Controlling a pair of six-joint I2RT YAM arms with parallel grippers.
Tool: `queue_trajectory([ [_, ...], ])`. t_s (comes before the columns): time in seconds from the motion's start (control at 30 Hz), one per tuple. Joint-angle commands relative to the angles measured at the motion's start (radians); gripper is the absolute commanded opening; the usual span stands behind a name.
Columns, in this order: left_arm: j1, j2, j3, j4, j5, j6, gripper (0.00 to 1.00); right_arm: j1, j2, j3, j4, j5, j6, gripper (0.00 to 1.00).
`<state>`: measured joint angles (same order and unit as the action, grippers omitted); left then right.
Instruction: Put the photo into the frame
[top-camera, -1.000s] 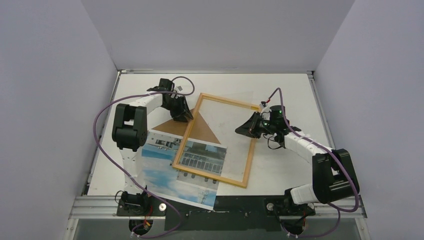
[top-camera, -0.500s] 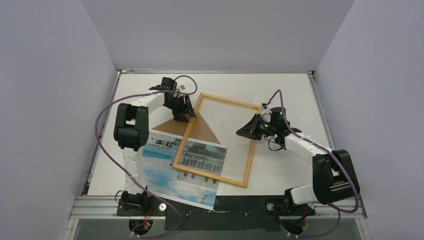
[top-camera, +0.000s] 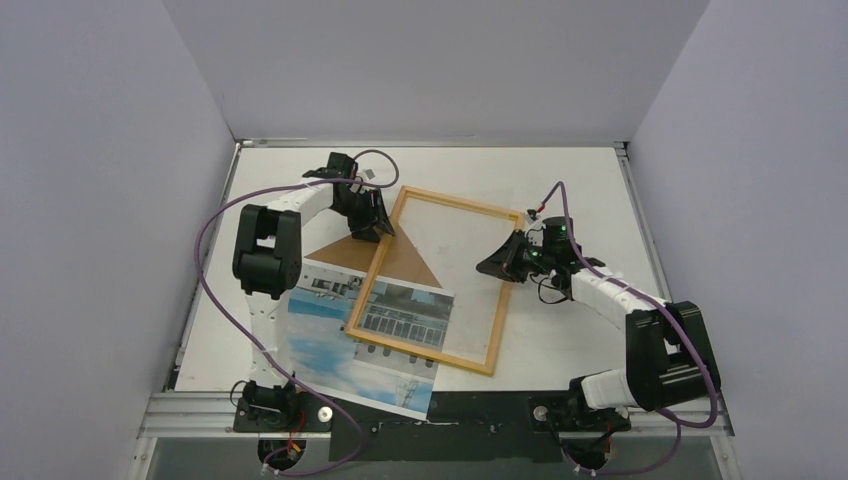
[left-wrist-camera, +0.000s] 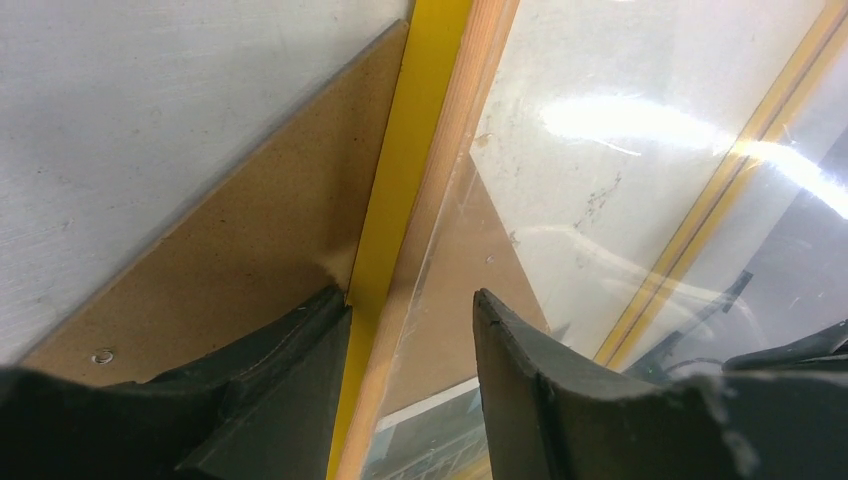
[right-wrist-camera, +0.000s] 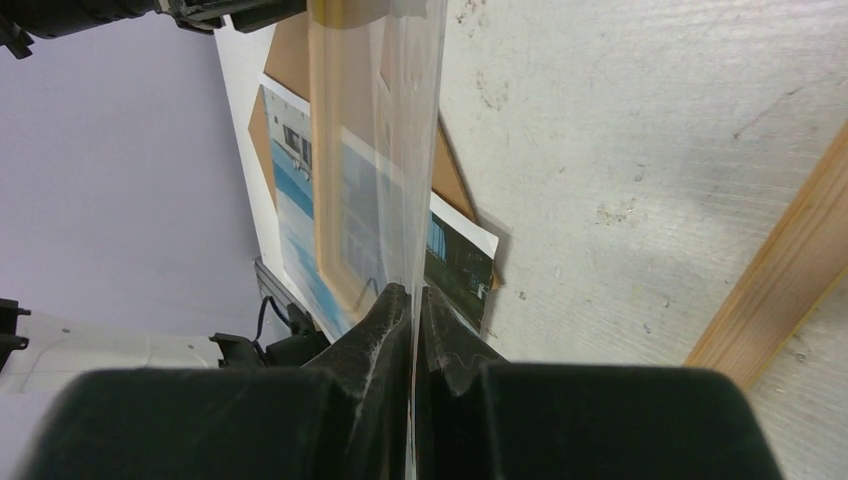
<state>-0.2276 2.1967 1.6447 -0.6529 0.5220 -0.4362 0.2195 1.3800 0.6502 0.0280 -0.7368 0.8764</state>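
Table (top-camera: 600, 180): white; everything lies on it.
Frame (top-camera: 420, 354): mid-table, askew, wood-coloured side up; its near-left corner lies over the photo.
Clear sheet (top-camera: 450, 260): across the frame's opening.
Photo (top-camera: 330, 350): flat at the near left, building and blue sky face up, partly under the frame.
Backing board (top-camera: 345, 255): brown, under the frame's left rail.
Left gripper (left-wrist-camera: 410, 298): fingers apart, one on either side of that rail.
Right gripper (right-wrist-camera: 412, 290): fingers pinched on the clear sheet's right edge.

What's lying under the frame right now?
Seen through the clear sheet, one corner of the photo and the backing board tip lie beneath the frame; bare table elsewhere. Whatever is directly under its wooden edges is covered.
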Motion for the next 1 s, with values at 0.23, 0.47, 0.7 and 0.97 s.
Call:
queue_trajectory([
  [0.23, -0.013, 0.046, 0.032, -0.018, -0.031, 0.016, 0.41, -0.023, -0.014, 0.008, -0.004, 0.039, -0.046, 0.0],
  [0.47, -0.015, 0.051, 0.035, -0.022, -0.033, 0.017, 0.39, -0.022, 0.008, 0.002, 0.105, -0.023, -0.009, 0.0],
  [0.7, -0.016, 0.057, 0.039, -0.027, -0.038, 0.018, 0.32, -0.023, -0.034, -0.015, 0.253, -0.078, 0.096, 0.0],
  [0.97, -0.017, 0.061, 0.047, -0.035, -0.036, 0.019, 0.1, -0.022, -0.019, -0.024, 0.396, -0.104, 0.193, 0.0],
])
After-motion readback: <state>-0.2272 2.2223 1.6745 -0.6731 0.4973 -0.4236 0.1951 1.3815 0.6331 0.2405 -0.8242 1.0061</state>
